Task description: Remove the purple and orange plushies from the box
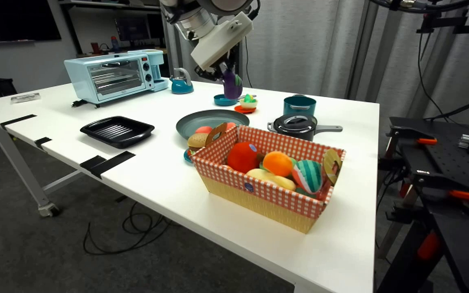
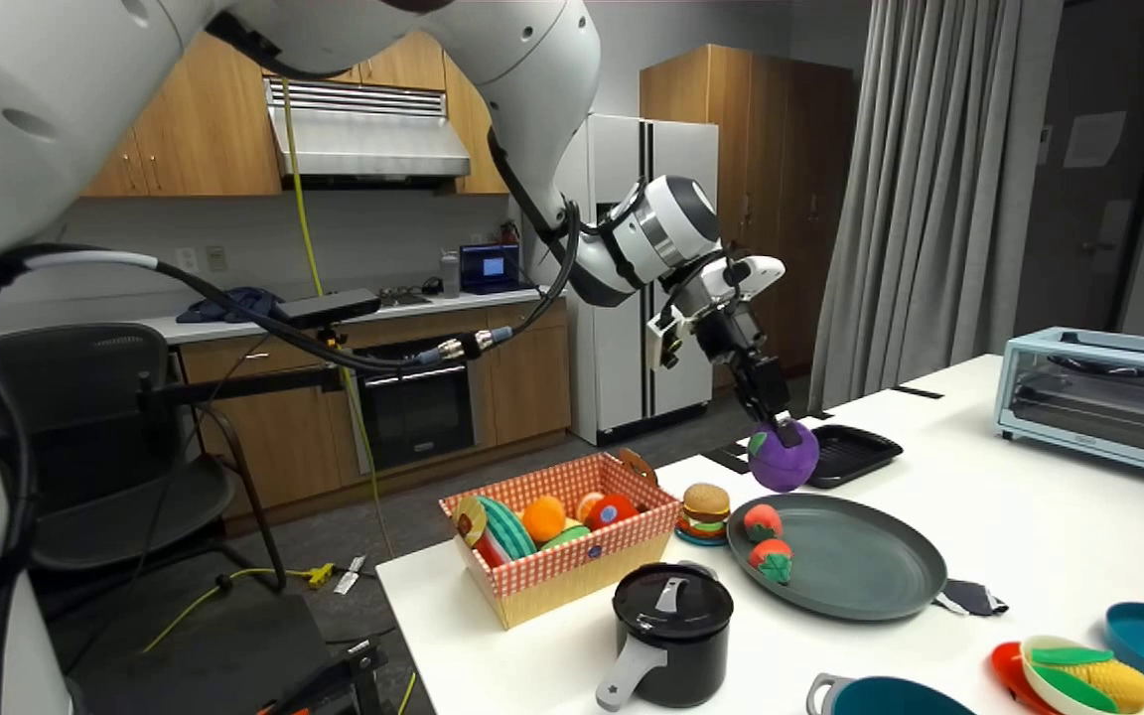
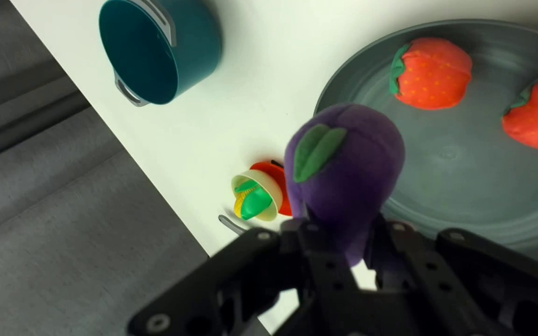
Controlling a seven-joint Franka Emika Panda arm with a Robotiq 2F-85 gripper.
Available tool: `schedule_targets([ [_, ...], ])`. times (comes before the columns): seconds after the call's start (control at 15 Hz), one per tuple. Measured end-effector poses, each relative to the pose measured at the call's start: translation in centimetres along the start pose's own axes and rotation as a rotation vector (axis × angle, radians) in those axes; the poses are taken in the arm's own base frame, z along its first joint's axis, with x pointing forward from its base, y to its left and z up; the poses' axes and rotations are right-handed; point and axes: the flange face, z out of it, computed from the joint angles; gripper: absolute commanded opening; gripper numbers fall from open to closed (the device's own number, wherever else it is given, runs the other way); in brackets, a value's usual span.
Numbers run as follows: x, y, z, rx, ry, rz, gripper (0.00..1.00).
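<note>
Tool (image 3: 341, 228) is clamped on purple (image 3: 348, 158), which hangs clear of the desk (image 2: 792, 647), long axis running out from the tool, plate (image 3: 456, 172) apparently underneath. Likely next: lower, release, then orange (image 2: 543, 517): in the box (image 2: 587, 568), lower left of the tool in an exterior view, well apart. Count: 1 purple, 1 clear orange (maybe more buried), 2 strawberries (image 3: 435, 74), 1 plate, 1 box.

The purple plushie (image 3: 357, 163), rounded, with green leaves, hung in the grip of the pincer (image 3: 343, 231), outside the box (image 1: 234, 195). The round orange plushie (image 1: 278, 163) lay inside the box, well apart from the pincer. The box, red-and-white checked above and straw-coloured below, stood upright and open-topped, off to one side of the pincer.
</note>
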Motion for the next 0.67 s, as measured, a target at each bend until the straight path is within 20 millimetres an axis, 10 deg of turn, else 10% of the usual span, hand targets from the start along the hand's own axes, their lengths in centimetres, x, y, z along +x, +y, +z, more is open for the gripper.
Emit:
schedule_targets([
  [0.47, 1.3, -1.6, -1.1, -0.011, 0.007, 0.005, 0.92],
  [0.67, 1.4, -1.9, -0.8, -0.012, 0.008, 0.004, 1.0],
])
